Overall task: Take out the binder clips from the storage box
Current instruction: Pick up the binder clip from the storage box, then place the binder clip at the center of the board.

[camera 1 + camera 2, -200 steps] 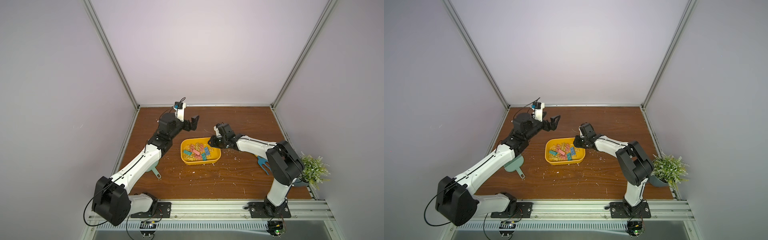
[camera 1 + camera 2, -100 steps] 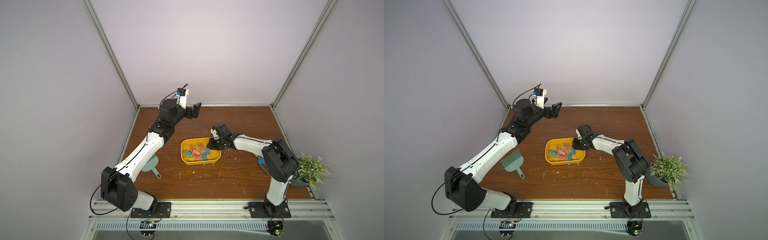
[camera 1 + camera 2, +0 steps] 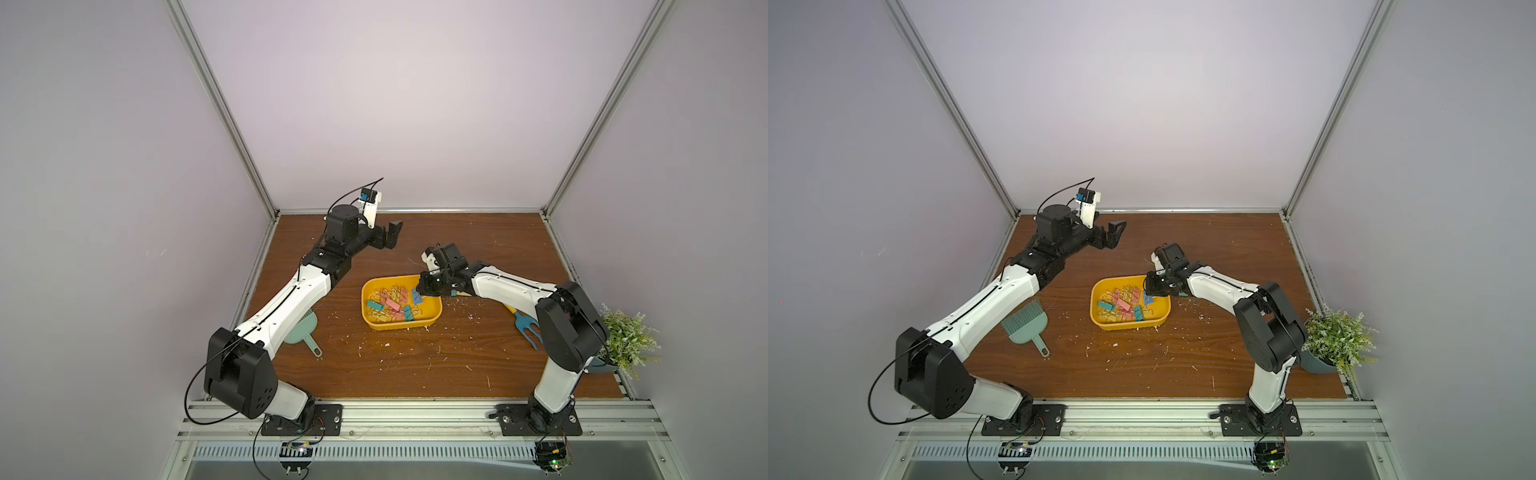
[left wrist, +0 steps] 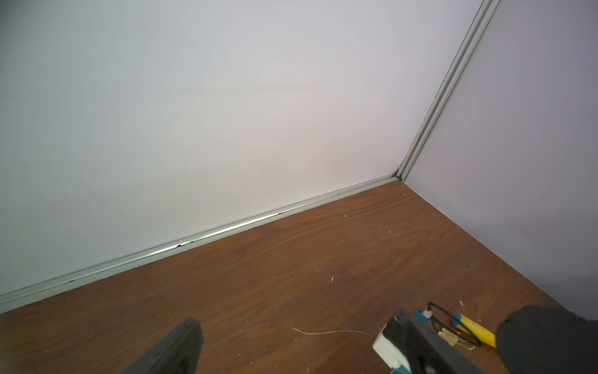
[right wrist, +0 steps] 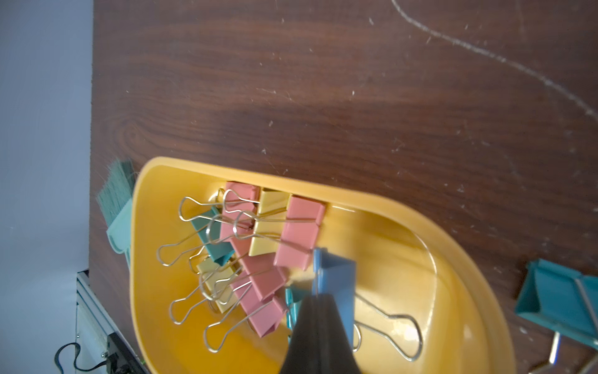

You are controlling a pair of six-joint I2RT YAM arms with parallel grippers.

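**Step in hand: the grasp on one clip.** My right gripper (image 5: 318, 302) reaches into the far right corner of the yellow storage box (image 5: 404, 259). Its jaws are pressed together, and the thin edge of a blue binder clip's body runs in between the tips. The rest of the body stands on edge just ahead of them. I judge it pinched but not yet raised.

The other binder clips (image 5: 299, 233), pink, yellow and teal, lie heaped in the box with their handles crossing. One teal binder clip (image 5: 550, 298) lies on the table (image 3: 415, 365) just outside the rim. My left gripper (image 3: 392, 235) hangs above the back of the table, well apart from the box, jaws wide and empty.

**Next move, as I judge it:** a straight lift clear of the rim, then a carry to bare wood beside the teal one. The hold on the body's edge is slight, so the clip may swing or slip. Another clip lies tight against it and could be dragged along.

**Hard to make out:**
- The fingers cover the actual pinch point.
- In both top views the gripper hides that corner of the box.
- The heap is too tangled for a sure count.
- The wrist view cuts off part of the box.
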